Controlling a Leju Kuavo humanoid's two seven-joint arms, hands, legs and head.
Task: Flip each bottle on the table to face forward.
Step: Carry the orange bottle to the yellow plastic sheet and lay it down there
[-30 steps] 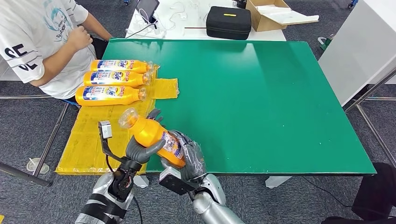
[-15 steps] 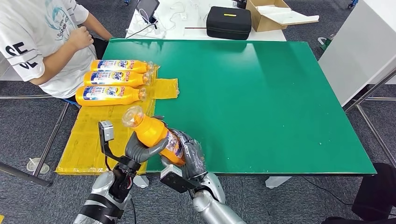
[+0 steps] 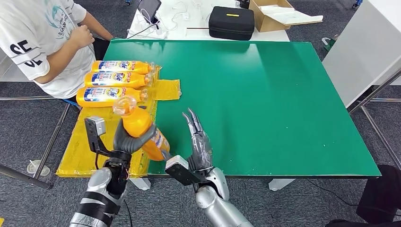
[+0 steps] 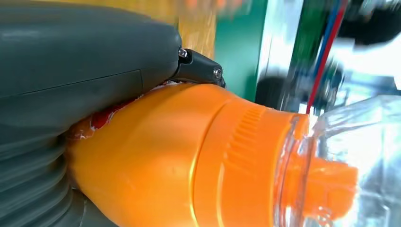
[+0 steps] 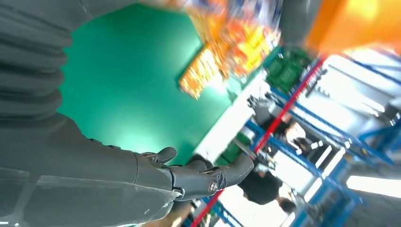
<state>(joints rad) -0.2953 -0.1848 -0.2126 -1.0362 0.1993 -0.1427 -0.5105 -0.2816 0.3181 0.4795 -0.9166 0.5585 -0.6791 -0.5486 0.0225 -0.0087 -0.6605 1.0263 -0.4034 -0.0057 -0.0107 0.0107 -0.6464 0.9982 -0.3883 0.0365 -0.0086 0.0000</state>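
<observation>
Left hand (image 3: 126, 140) gripping bottle (image 3: 139, 126), lower left, cap tilted up | right hand (image 3: 197, 144) empty, fingers straight, lower centre | three bottles (image 3: 113, 80) lying upper left

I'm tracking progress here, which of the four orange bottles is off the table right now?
The orange bottle gripped in the left hand, cap tilted up. The three other bottles lie on their sides in a row on the yellow sheet.

Head view sharp, evenly lit, glare on green table (image 3: 265, 47) far edge; both wrist views motion-blurred, backgrounds blown out.
</observation>
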